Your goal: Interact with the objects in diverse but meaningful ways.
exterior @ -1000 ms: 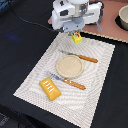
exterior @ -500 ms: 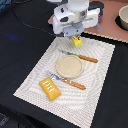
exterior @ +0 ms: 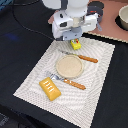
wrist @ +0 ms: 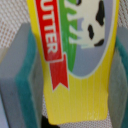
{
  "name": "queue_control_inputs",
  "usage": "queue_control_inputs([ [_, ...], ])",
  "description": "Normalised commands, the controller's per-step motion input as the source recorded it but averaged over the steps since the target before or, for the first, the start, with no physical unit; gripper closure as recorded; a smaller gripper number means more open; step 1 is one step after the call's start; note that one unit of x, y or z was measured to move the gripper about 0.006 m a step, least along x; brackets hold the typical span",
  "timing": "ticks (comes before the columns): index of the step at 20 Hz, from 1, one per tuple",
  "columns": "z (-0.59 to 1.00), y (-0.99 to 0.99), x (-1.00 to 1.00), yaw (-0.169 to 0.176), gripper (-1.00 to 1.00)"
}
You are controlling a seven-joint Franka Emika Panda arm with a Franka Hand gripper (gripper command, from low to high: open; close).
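Fingers (wrist: pixel 20 75) of the hand (wrist: pixel 70 75) bracket the yellow box with red label (wrist: pixel 75 60); whether they pinch it, I cannot tell; orange ridged block (exterior: pixel 50 87) lies untouched

We are looking at a dark table (exterior: pixel 20 55) carrying a striped placemat (exterior: pixel 100 85). On the mat are lying a round tan plate (exterior: pixel 69 66), a knife (exterior: pixel 82 58), a fork (exterior: pixel 69 82) and an orange ridged block (exterior: pixel 50 88).

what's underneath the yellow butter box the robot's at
The pale woven placemat shows around the yellow box with the red label, which sits between the grey fingers. Whether the box rests on it or is lifted cannot be told.
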Motion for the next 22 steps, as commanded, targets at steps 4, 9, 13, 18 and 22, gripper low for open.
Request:
queue_control_inputs([
  [4,0.03,0.41,0.12,-0.004,-1.00],
  [9,0.25,0.37,0.00,-0.008,-1.00],
  [13,0.42,0.23,-0.09,-0.007,-1.00],
  [18,0.19,0.11,-0.38,0.007,-1.00],
  [22,0.00,0.03,-0.63,0.031,-1.00],
])
